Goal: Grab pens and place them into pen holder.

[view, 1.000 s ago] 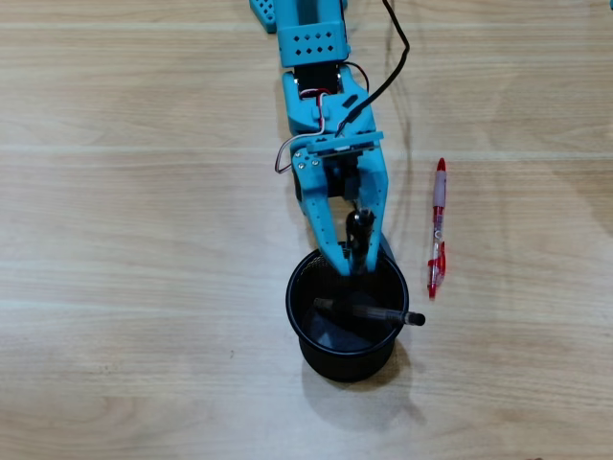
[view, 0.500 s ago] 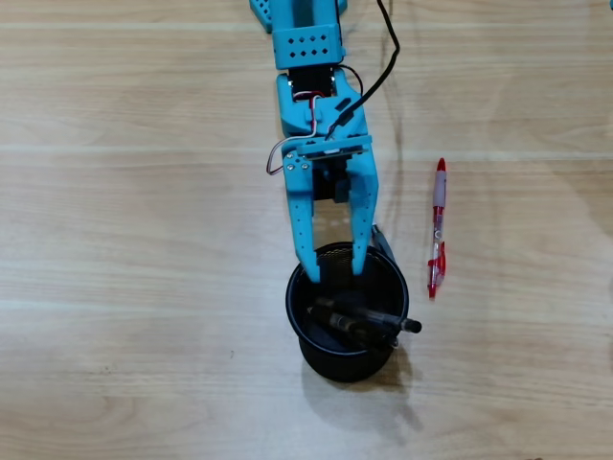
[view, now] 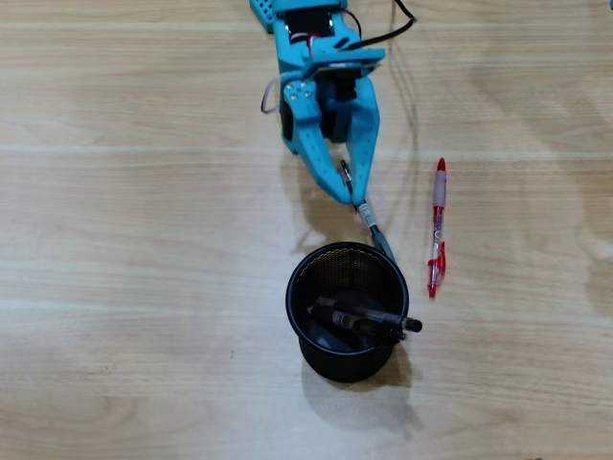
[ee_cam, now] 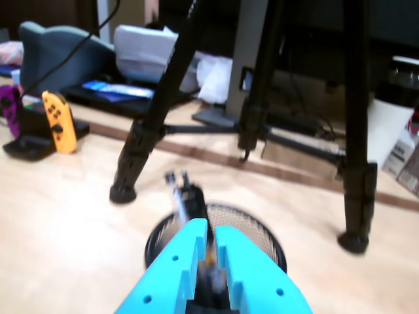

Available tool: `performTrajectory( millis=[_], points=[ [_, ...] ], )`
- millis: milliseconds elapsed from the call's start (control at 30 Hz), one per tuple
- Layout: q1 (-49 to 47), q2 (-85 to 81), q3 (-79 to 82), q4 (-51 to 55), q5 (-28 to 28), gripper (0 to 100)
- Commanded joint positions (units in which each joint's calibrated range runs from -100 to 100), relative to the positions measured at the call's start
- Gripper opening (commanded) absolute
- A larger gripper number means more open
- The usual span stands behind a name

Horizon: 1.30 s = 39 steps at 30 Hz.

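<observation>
The holder (view: 290, 305) stands near the middle of the table (view: 144, 240), at the near side in the overhead view. Two black pens (view: 359, 319) lie slanted inside it, one tip poking over its right rim. By my count that is about half the job.

Two pens are left. A third black pen (view: 381, 240) runs from the holder's far-right rim away toward the arm. It seems to lie on the table, touching or just beside the cup. The red pen (view: 438, 225) lies alone on the table to the right of the holder, near it but clear of it.

The gripper (view: 352, 196) sits on the far side of the holder, its tips over the far part of the third black pen. In the wrist view the gripper (ee_cam: 211, 229) shows its jaws drawn close with only a thin slot between them. The third black pen (ee_cam: 186, 196) shows through that slot, in line with the holder (ee_cam: 255, 229) beyond. I cannot tell whether the jaws are pinching the pen or only hanging above it.

A second ago the gripper was at the holder's far rim with a pen between its jaws, and one pen lay inside. Half a second ago the jaws were spread over the rim and two pens lay inside. Since then the arm has pulled back to the far side and the jaws have narrowed. The red pen has not moved.
</observation>
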Motion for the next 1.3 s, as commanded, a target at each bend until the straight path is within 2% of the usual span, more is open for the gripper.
performTrajectory(
  millis=[0,167,333,500,667,833,1000,1267],
  points=[
    [-0.1,-11.9,8.3,5.1,0.3,2],
    [0.1,-24.7,14.4,21.9,3.0,2],
    [-0.9,-34.5,16.4,43.0,3.2,2],
    [-4.2,-40.0,15.5,64.1,3.0,2],
    [-5.4,-41.9,13.5,78.0,3.0,2],
    [-5.4,-41.2,7.6,84.3,3.2,2],
    [-6.3,-39.4,5.2,83.9,2.9,2],
    [-9.2,-25.1,-6.4,83.9,0.9,2]
  ],
)
